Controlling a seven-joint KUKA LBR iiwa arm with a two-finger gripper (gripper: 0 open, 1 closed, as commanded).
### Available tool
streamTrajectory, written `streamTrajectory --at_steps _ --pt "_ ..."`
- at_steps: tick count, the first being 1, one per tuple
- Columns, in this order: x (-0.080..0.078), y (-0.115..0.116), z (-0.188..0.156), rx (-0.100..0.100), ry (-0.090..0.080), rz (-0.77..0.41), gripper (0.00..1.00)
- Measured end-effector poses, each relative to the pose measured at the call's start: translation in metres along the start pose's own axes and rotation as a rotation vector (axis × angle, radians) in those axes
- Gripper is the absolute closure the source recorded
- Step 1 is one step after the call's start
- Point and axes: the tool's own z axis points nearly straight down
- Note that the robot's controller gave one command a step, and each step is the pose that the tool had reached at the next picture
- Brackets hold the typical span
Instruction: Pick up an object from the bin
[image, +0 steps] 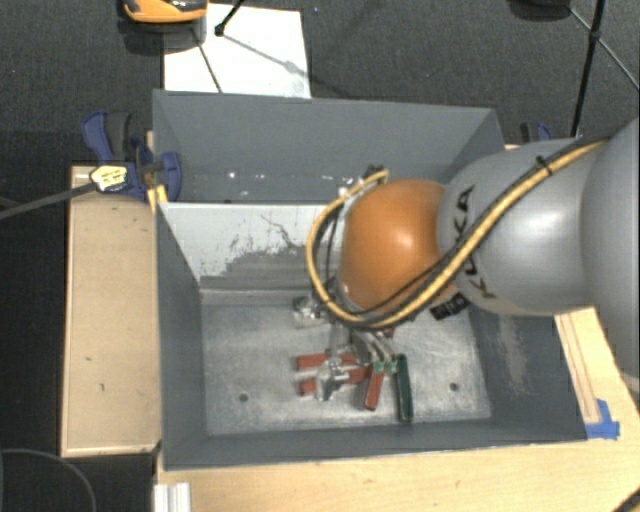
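My gripper (340, 372) is down at the bin floor, under the arm's orange cover, in the middle of a small cluster of things. Two short red-brown bars (308, 362) lie just to its left, one above the other. A longer red-brown bar (375, 390) lies slanted just to its right. Beside that one, a dark green stick (402, 390) lies nearly upright in the view. The cover and cables hide the upper part of the cluster, and whether anything sits inside the gripper is hidden.
The arm reaches in from the right and covers the bin's right rear. The cluster lies near the bin's front wall. Bare scuffed floor stretches to the left and right of it.
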Motion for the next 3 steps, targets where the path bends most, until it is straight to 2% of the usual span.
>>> streamTrajectory --at_steps 1,2,3 --pt "0.012 -0.029 0.067 0.000 0.006 -0.102 1.00" --pt "0.012 -0.029 0.067 0.000 0.006 -0.100 1.00" --pt "0.018 -0.035 -0.080 0.000 0.004 -0.122 1.00"
